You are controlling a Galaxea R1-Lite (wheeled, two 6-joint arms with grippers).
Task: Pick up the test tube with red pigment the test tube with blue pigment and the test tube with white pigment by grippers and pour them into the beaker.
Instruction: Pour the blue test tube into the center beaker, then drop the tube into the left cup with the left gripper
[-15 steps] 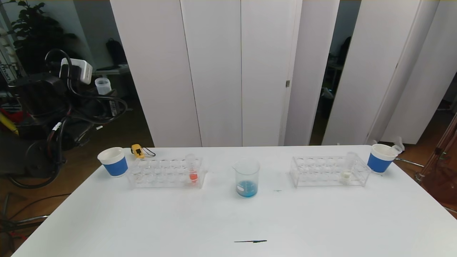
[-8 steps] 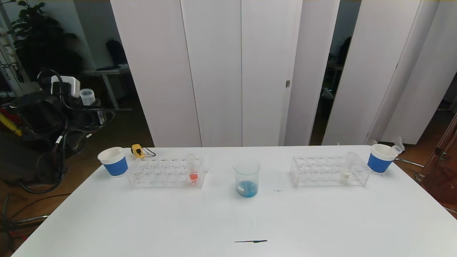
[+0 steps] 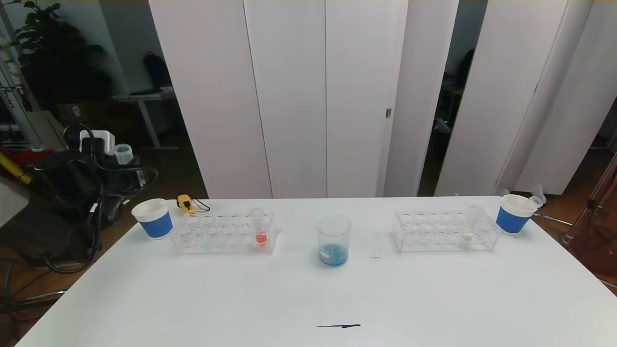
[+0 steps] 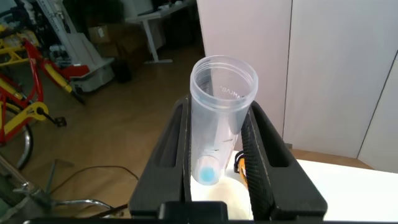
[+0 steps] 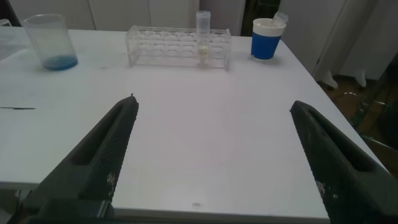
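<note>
My left gripper is shut on the test tube with blue pigment, a clear tube with only a blue dab at its bottom. In the head view that tube hangs off the table's far left, beyond a paper cup. The beaker stands mid-table with blue liquid in it. The test tube with red pigment stands in the left rack. The test tube with white pigment stands in the right rack. My right gripper is open over the table's near edge, empty.
Blue-and-white paper cups stand at the far left and far right corners. A small yellow object lies behind the left rack. A thin dark mark lies near the front edge. White panels stand behind the table.
My left arm has swung down and a little left with the tube, beside the table's left corner. The right gripper and the things on the table have not moved.
</note>
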